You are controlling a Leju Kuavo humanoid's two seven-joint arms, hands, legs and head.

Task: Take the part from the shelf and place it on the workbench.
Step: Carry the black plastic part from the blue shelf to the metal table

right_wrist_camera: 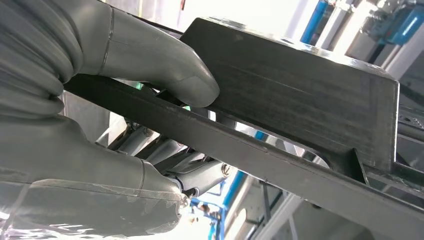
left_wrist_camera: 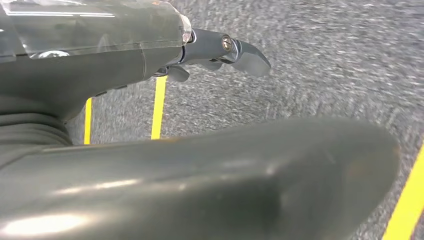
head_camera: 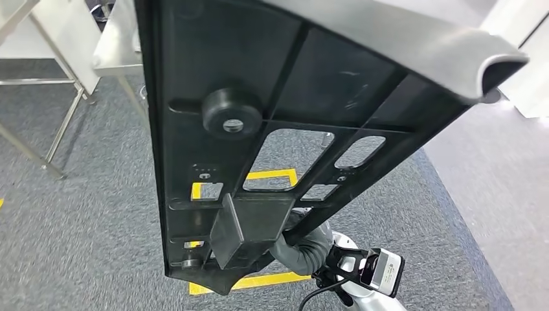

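Above grey carpet (head_camera: 97,214), ribbed black part (head_camera: 272,97), right robot hand (right_wrist_camera: 125,125) gripping

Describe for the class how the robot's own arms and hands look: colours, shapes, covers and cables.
The right hand has a grey ribbed wrist cover, a thick smooth grey thumb and darker jointed fingers. The left hand looks alike, with dark fingers carrying small metal pins. In the head view, a black cable runs by the silver right arm.

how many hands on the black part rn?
1. The right hand grips the black part by its near end. The left hand hangs over the carpet, holding nothing.
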